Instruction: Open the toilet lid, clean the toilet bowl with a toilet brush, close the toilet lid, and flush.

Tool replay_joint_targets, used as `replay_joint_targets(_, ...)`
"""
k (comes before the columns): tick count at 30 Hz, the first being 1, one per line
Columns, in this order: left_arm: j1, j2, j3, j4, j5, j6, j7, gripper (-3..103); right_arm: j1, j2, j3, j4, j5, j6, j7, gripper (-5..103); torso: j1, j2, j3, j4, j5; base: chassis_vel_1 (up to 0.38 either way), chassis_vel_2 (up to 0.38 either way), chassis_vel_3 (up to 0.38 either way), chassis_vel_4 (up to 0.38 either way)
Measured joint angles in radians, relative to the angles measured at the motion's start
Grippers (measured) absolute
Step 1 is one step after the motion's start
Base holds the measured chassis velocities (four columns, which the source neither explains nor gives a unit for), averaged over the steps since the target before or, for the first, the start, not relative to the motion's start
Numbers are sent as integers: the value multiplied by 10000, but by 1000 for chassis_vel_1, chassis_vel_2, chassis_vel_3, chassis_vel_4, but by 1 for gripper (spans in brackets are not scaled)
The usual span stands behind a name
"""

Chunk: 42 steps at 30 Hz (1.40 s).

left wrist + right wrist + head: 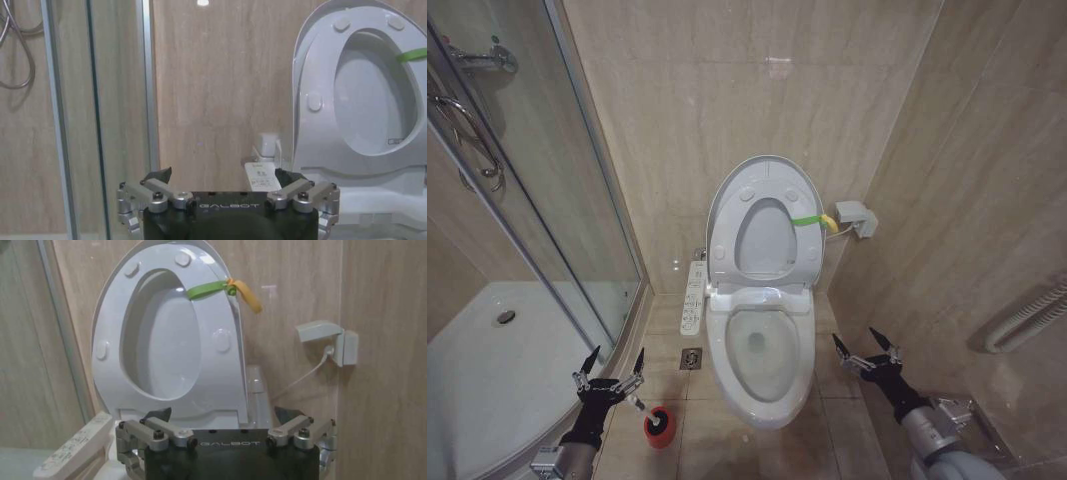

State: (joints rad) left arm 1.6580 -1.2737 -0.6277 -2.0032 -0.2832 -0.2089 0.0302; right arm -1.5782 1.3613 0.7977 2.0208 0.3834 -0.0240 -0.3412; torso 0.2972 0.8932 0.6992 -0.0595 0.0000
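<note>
The toilet lid (pixel 763 172) stands upright against the back wall with the white ring seat raised in front of it; a green-yellow strap (pixel 809 220) hangs at its right edge. Below, the toilet bowl (pixel 723 368) lies uncovered, with its button panel (pixel 694 296) on the left. On the floor to the left, the toilet brush (pixel 640 406) rests in its red holder (pixel 660 432). My left gripper (pixel 615 360) is open, just left of the brush handle. My right gripper (pixel 857 341) is open beside the bowl's right side. The wrist views show the lid (pixel 313 75) (pixel 110 320) ahead of the open left gripper (pixel 223 176) and right gripper (pixel 223 413).
A glass shower enclosure (pixel 547 200) with a white tray (pixel 487 340) fills the left. A floor drain (pixel 691 357) sits between brush and bowl. A wall socket box (pixel 855 218) with a cable is right of the lid. A ribbed white rail (pixel 1027 315) runs along the right wall.
</note>
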Motion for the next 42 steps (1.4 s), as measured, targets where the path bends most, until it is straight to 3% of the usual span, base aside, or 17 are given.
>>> replay_joint_targets(25, 0, 0, 0, 1, 0, 0, 0, 100, 615, -16, 132, -254, 633, 99, 705, 100, 0, 0, 0, -1, 0, 0, 0, 0, 0)
replay_joint_targets(42, 0, 0, -1, 0, 0, 0, 0, 100, 763, 19, 306, -507, 335, 544, 561, 100, 2, 0, 0, 0, 0, 0, 0, 0, 0)
